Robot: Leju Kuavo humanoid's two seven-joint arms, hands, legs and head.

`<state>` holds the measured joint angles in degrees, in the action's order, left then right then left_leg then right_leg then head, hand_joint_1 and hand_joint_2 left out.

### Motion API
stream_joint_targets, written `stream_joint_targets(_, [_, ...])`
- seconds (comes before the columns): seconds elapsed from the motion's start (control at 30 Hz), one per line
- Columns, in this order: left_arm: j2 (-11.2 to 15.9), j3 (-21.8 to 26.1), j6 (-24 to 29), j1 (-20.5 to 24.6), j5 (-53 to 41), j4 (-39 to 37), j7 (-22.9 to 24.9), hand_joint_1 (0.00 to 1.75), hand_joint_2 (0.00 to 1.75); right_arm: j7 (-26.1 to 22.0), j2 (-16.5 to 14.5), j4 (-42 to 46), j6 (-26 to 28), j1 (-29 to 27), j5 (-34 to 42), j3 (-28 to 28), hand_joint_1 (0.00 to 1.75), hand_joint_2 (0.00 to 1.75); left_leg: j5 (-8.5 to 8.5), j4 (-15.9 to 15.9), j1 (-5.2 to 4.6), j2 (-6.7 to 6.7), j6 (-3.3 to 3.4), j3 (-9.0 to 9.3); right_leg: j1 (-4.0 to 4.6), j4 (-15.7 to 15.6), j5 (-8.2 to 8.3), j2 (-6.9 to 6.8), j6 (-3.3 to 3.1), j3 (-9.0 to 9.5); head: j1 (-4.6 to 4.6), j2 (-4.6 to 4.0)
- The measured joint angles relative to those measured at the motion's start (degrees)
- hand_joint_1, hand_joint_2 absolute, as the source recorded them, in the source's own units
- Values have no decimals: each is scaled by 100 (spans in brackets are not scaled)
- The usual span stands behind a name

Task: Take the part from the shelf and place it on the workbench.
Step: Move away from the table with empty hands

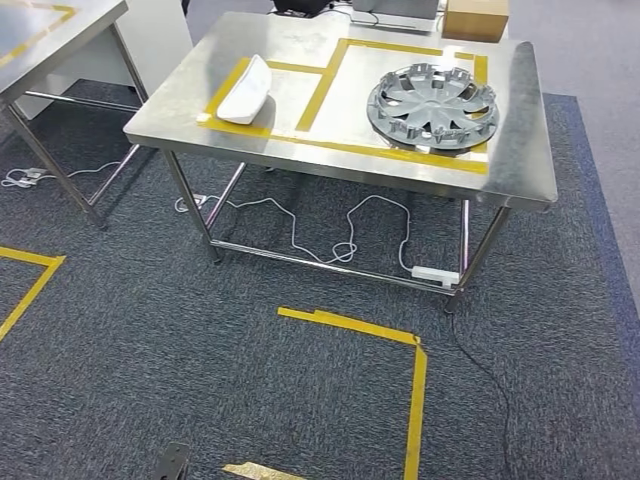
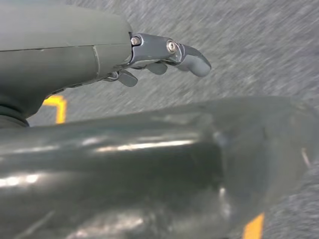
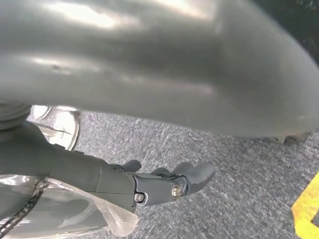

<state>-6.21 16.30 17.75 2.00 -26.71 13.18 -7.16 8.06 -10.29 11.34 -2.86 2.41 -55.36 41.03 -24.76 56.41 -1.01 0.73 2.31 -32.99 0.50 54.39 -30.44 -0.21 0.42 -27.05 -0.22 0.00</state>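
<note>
Head view: a stainless-steel workbench [image 1: 226, 90] stands on dark grey carpet [image 1: 226, 380], its top marked off in yellow tape [image 1: 321, 85] into two bays. A white moulded part [image 1: 247, 88] lies in the left bay, near the table's front-left corner and overlapping the tape line there. A grey wheel cover [image 1: 434, 105] lies flat in the larger right bay, close to the front tape line but inside the table's edge. A bare steel margin runs along the right end of the top. A cardboard box [image 1: 475, 18] sits at the far edge. Beneath the table a white cable [image 1: 332, 235] loops across the carpet to a power strip [image 1: 435, 274] resting on the lower rail. A second steel table [image 1: 53, 40] stands to the left, with an open aisle of carpet between the two. Yellow floor tape [image 1: 392, 345] marks a corner on the open carpet in front.

Left wrist view: the left hand [image 2: 165, 55] hangs over blurred carpet, fingers extended and apart, grasping nothing.

Right wrist view: the right hand [image 3: 169, 181] hangs likewise above the carpet, fingers stretched out and released, nothing in them. A shiny round metal object [image 3: 56, 124] shows beyond the arm; what it is cannot be told.
</note>
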Motion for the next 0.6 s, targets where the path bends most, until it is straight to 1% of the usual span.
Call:
stream_joint_targets(0.03, [-28,31,-76,-9,15,-20,131,0,0,4,0,0,3,-1,0,12,0,0,22,-1,2,-2,-18,-1,2,9,6,-3,-9,-8,-2,0])
stream_joint_targets(0.13, [-143,112,-297,-47,7,-66,511,0,0,69,0,0,3,-5,-12,35,0,0,52,-1,6,-11,-39,-4,6,27,13,-7,-20,-20,-3,0])
stream_joint_targets(0.2, [-241,136,-409,-70,-84,-79,621,0,0,102,1,0,-18,-5,-26,50,0,0,58,-1,9,-15,-50,-8,7,35,13,-10,-22,-24,-2,0])
stream_joint_targets(0.33, [-403,97,-594,-70,-370,-88,583,0,175,103,4,0,-65,0,-45,72,0,0,58,0,14,-17,-56,-20,7,38,12,-12,-23,-33,2,0])
stream_joint_targets(0.37, [-421,77,-617,-68,-432,-89,582,0,175,99,5,0,-81,-1,-58,73,0,0,57,1,14,-17,-58,-23,6,38,12,-12,-23,-35,1,0])
stream_joint_targets(0.5, [-427,-137,-618,-63,-949,-104,744,0,0,44,20,0,-144,-1,-195,73,0,0,55,4,11,-17,-60,-33,2,38,13,-12,-22,-43,1,0])
stream_joint_targets(0.6, [-412,-458,-471,-62,-1430,-109,765,0,0,-37,41,0,-157,-2,-285,68,0,0,46,28,-5,-18,-47,-47,-9,37,19,-14,-3,-49,1,0])
